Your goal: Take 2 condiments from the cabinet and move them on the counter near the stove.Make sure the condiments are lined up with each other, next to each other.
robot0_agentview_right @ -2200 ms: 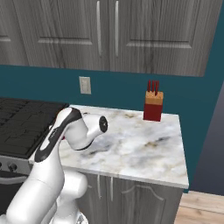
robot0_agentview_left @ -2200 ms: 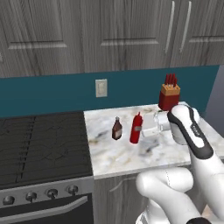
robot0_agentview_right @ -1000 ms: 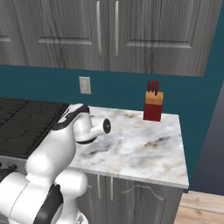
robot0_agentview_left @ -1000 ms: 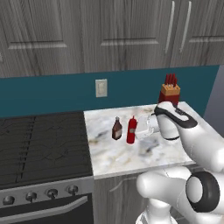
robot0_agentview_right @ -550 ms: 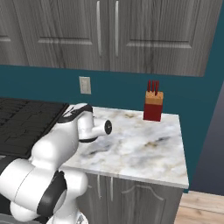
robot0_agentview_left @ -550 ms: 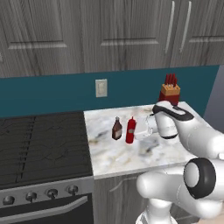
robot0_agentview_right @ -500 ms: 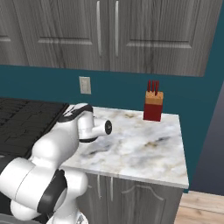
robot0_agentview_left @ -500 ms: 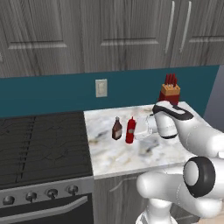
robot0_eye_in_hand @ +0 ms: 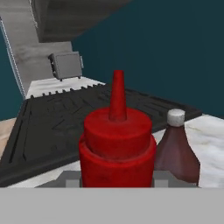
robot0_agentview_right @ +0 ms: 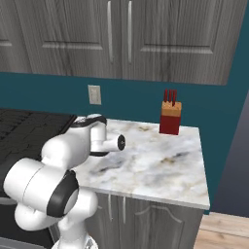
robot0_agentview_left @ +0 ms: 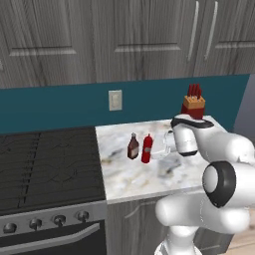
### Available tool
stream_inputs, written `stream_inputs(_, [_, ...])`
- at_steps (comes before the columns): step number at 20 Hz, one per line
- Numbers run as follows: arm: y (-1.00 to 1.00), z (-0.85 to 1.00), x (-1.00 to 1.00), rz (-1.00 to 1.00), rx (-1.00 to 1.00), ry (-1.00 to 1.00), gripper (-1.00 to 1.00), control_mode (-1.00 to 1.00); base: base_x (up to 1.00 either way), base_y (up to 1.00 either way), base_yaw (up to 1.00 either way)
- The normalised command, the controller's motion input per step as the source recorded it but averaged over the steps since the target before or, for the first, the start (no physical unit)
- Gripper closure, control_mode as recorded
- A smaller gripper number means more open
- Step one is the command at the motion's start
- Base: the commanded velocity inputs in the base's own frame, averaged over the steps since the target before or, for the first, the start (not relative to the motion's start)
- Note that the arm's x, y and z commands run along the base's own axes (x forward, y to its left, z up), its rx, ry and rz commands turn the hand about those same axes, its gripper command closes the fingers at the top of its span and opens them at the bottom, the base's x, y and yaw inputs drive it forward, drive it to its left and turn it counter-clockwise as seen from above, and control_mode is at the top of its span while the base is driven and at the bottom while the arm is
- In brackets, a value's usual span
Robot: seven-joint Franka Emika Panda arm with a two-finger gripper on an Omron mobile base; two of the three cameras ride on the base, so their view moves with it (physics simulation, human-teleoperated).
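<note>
Smooth matt red bottle [robot0_eye_in_hand: 117,151], dark brown bottle [robot0_eye_in_hand: 177,153], veined polished marble counter [robot0_agentview_left: 149,177], grey wood-grain cabinets [robot0_agentview_left: 124,40].

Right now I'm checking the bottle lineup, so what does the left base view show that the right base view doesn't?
Left base view: the red squeeze bottle and the brown bottle standing side by side on the marble counter, and the gripper at the red one. Right base view: the counter's right edge and floor. Both: the knife block, the wall outlet, the stove, the arm.

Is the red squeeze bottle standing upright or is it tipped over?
Upright: the red squeeze bottle stands on the counter beside the brown bottle, nozzle pointing straight up.
</note>
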Motion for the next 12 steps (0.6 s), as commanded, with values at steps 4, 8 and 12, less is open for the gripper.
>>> stream_inputs(4, [0.00,-0.11,0.06,0.00,0.00,-0.02,1.00,-1.00,0.00,0.00,0.00])
stream_inputs(8, [0.00,-0.02,0.14,0.00,0.00,-0.01,1.00,-1.00,0.00,0.00,0.00])
stream_inputs(12, [0.00,0.00,0.19,0.00,0.00,0.00,1.00,-1.00,0.00,0.00,0.00])
